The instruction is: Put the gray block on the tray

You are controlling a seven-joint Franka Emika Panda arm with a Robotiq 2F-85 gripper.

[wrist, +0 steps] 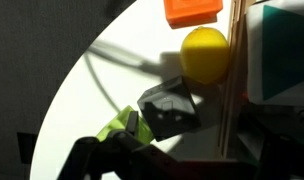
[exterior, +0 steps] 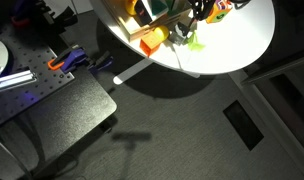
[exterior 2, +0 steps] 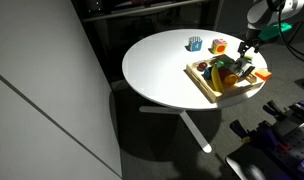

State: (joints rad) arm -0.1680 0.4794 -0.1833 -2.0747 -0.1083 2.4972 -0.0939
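Observation:
The gray block (wrist: 170,108) is a small cube lying in shadow on the round white table (wrist: 82,90), just beside the raised rim of the light-wood tray (wrist: 233,95). A pale-green block (wrist: 122,125) touches its other side. My gripper (wrist: 187,152) is open, its two dark fingers spread at the bottom of the wrist view, with the gray block just ahead of the gap and not held. In both exterior views the gripper (exterior 2: 248,50) (exterior: 197,14) hovers at the tray's (exterior 2: 200,80) (exterior: 132,30) corner.
A yellow ball (wrist: 205,52) and an orange block (wrist: 195,10) lie by the tray rim beyond the gray block. The tray holds several coloured toys. A blue block (exterior 2: 195,43) and an orange-red block (exterior 2: 219,45) stand on the table (exterior 2: 157,65) further off.

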